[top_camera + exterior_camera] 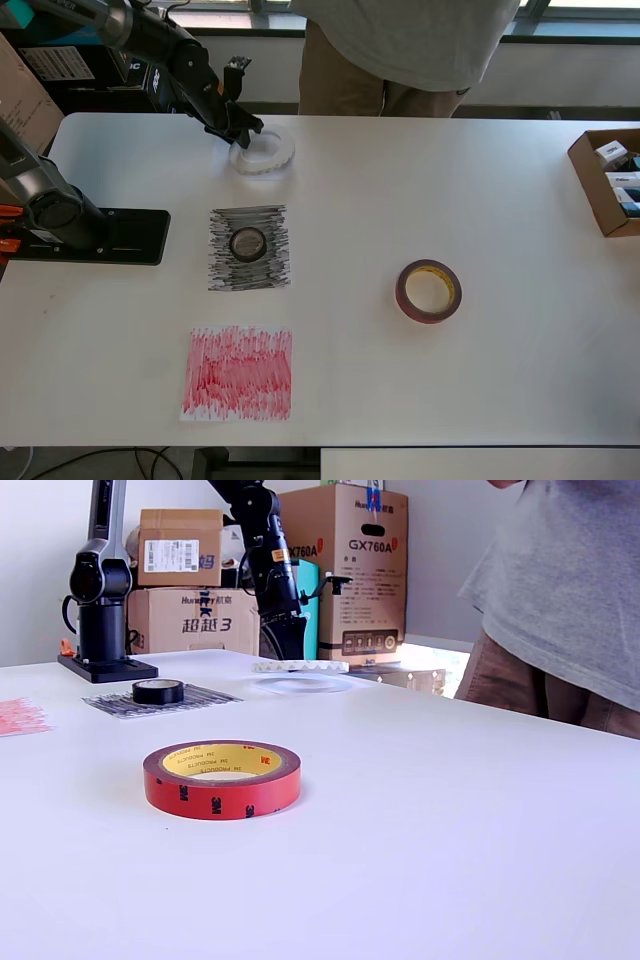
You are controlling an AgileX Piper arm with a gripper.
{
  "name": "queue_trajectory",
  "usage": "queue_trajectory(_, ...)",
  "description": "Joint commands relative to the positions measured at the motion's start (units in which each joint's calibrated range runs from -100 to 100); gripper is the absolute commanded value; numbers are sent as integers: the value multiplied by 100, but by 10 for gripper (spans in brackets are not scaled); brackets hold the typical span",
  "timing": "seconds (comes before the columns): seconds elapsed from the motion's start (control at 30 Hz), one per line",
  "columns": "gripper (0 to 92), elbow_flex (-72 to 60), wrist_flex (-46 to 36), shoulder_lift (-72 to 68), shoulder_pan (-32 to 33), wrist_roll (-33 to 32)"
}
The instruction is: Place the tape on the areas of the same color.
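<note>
A white table (500,200) stands before stacked cardboard boxes (345,570), with a person (400,45) at its far edge and an open box (605,185) at the overhead view's right. The arm (170,50) reaches over the far left corner, its claw (243,135) clenched on the rim of the clear roll (263,152); the exterior view shows that roll lifted just off the table, above a faint ring-like mark. The white patch cannot be made out in either view. The red roll (429,291) lies flat near mid-table, well apart from the red patch (238,373) at the near left, so that move appears still to come. The black roll (248,243) already sits inside the black patch (250,248), which looks finished. By this reckoning one of three is done, one in hand, one waiting. Bare table lies open between the red roll and its patch; the black patch and the arm's base (95,236) stand just beside that path.
</note>
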State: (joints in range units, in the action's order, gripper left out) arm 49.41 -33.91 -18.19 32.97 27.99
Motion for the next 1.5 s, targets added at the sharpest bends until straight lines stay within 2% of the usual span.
queue_trajectory(0.0, 0, -2, -67, -24, 106, -17)
queue_trajectory(0.53, 4, -2, -67, -33, 217, -66)
queue_trajectory(0.6, 45, -11, -67, -33, 217, -74)
queue_trajectory(0.77, 272, -11, -67, -33, 217, -82)
queue_trajectory(0.9, 370, -11, -67, -33, 217, -82)
queue_trajectory(1.47, 388, -111, -67, 173, 217, -230)
